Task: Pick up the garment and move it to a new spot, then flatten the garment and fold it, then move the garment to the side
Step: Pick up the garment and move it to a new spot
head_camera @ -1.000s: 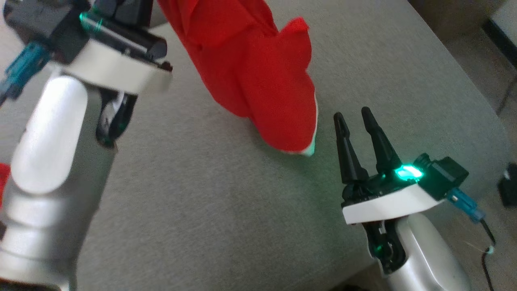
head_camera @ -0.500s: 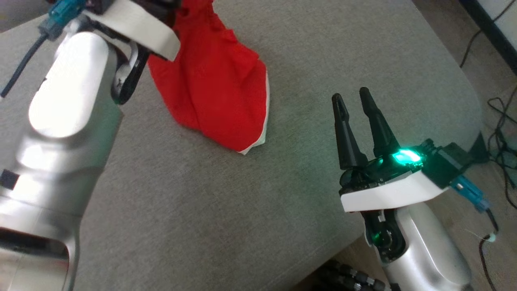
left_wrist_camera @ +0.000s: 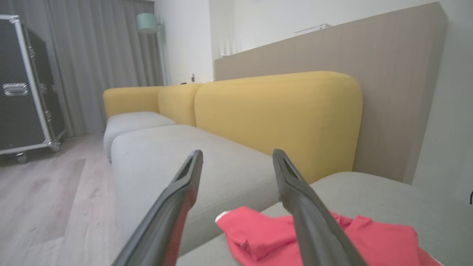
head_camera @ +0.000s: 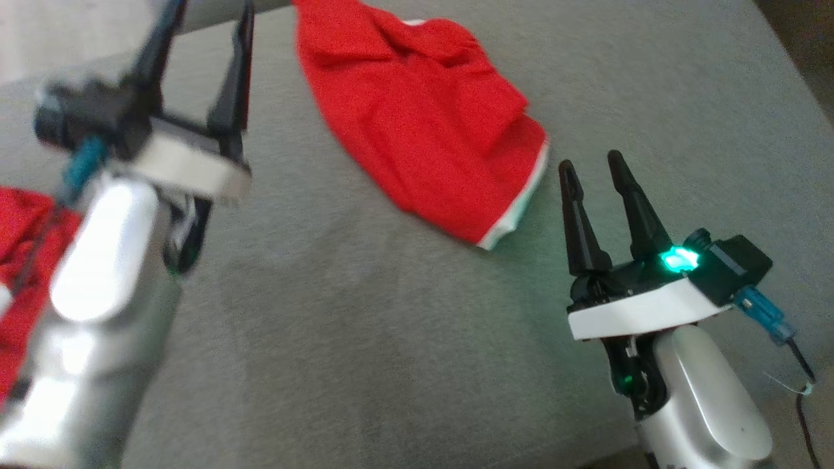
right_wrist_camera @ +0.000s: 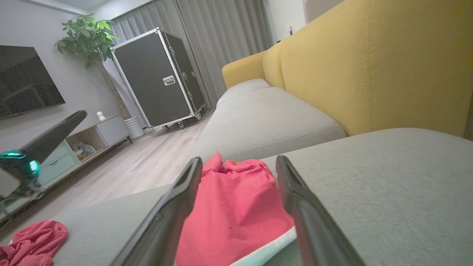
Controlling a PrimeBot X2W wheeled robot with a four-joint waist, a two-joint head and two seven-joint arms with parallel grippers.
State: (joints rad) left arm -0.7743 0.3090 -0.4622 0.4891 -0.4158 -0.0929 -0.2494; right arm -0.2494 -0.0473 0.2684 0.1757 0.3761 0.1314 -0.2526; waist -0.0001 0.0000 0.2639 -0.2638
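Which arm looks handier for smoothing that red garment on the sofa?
Probably right: the right pincer, open, points at the garment, near its white hem. The left pincer, open, hangs higher, aimed past it.

You're in a home living room. A long sofa (right_wrist_camera: 369, 74) with yellow backs and grey seat cushions runs ahead of you. In the right wrist view you can see a flat television (right_wrist_camera: 26, 85) on the wall, a low cabinet (right_wrist_camera: 85, 142) with open shelves below it, and a leafy potted plant (right_wrist_camera: 87, 35) in the corner. Grey curtains (right_wrist_camera: 225, 33) hang to a pale wood floor (right_wrist_camera: 155, 162). A lamp (left_wrist_camera: 147, 22) with a pale green shade stands by the wall, and a black wheeled case (right_wrist_camera: 155, 81) sits by the curtains.
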